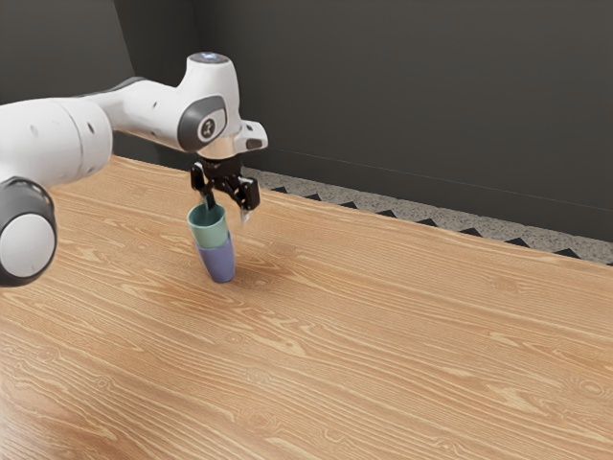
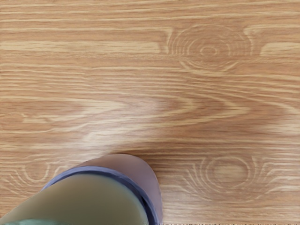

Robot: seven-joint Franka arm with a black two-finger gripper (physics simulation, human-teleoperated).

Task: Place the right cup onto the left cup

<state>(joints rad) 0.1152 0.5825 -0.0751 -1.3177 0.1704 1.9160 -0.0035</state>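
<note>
The black gripper (image 1: 228, 203) stands open at the cups' top, one finger at the mouth of the green cup (image 1: 209, 230) and the other apart from it, toward the exterior view's right. The green cup sits in the purple cup (image 1: 218, 263), its lower part hidden inside. Both cups lean slightly as a stack on the table. In the wrist view the green cup (image 2: 89, 201) is large and close, with the rim of the purple cup (image 2: 140, 176) around it.
The wooden table (image 1: 383, 335) extends around the stack. Its far edge lies behind the gripper, with a dark wall (image 1: 412, 105) beyond a strip of speckled floor.
</note>
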